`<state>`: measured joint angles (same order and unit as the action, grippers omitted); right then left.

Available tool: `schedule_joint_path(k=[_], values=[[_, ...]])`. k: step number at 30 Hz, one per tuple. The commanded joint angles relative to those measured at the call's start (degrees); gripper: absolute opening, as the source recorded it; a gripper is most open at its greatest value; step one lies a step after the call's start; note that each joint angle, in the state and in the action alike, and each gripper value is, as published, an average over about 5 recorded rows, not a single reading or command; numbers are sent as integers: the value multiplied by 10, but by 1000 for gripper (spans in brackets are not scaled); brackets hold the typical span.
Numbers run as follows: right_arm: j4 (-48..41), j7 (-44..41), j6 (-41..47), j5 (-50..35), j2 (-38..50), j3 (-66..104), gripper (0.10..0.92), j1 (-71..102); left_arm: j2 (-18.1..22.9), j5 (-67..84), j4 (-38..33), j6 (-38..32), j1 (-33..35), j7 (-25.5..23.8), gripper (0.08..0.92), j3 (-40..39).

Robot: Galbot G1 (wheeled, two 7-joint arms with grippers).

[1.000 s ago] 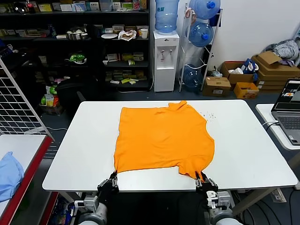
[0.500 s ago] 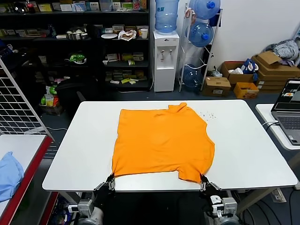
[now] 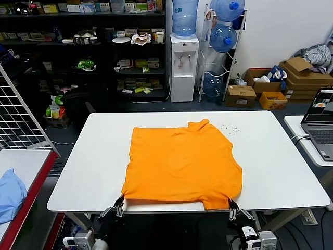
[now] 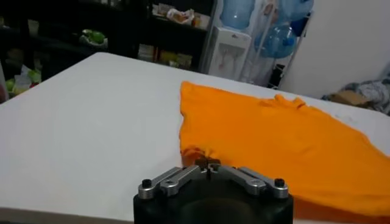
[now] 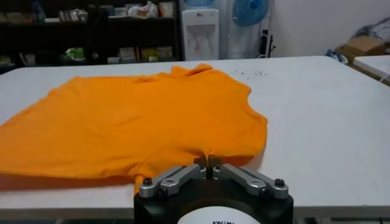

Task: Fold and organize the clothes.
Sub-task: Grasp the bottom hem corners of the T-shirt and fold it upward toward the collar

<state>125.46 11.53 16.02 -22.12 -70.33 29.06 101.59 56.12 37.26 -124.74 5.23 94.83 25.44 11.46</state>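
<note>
Dragged nearer the desk's near edge over the last second: bright orange short-sleeved T-shirt of soft fabric, near side now held up off the desk just short of that edge, far side with its sleeve pulled back from the far edge toward mid-desk. Raised and drawn back as well, both hands, now at the near edge. Left hand at the near-left corner of the hem, pinched fully closed on a small bunch of orange cloth, as seen in the left wrist view. Right hand at the shoulder end of the near sleeve, likewise clamped tight on a tuck of fabric. Shirt spread plain side up, mostly flat, a few soft ripples near the right sleeve. Probably a straightening pull to tension and square the garment before a first fold; no fold made yet, so task still early. White rectangular desk smooth, with scattered dark specks toward the far-right corner. Beyond it, dark shelving, a water dispenser, cardboard boxes; light blue cloth on a side surface off the left edge.
</note>
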Motion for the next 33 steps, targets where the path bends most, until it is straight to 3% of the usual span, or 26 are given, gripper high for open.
schedule_joint_path(k=[1, 7, 16, 24, 33], values=[[-5, 31, 8, -40, 36, -2, 125, -77, -36, 58, 16, -7, -86, 12, 92, -6], [-60, 79, 46, -121, 110, -33, 125, -208, -42, 87, 89, -6, -207, 22, 92, -58], [-139, 111, 104, -201, 154, -89, 125, -338, -24, 88, 176, 5, -317, 31, 92, -118], [-180, 123, 132, -226, 146, -126, 125, -401, -18, 87, 220, 22, -372, 36, 92, -145], [-202, 113, 135, -219, 132, -144, 146, -422, -11, 86, 238, 30, -389, 40, 92, -155]])
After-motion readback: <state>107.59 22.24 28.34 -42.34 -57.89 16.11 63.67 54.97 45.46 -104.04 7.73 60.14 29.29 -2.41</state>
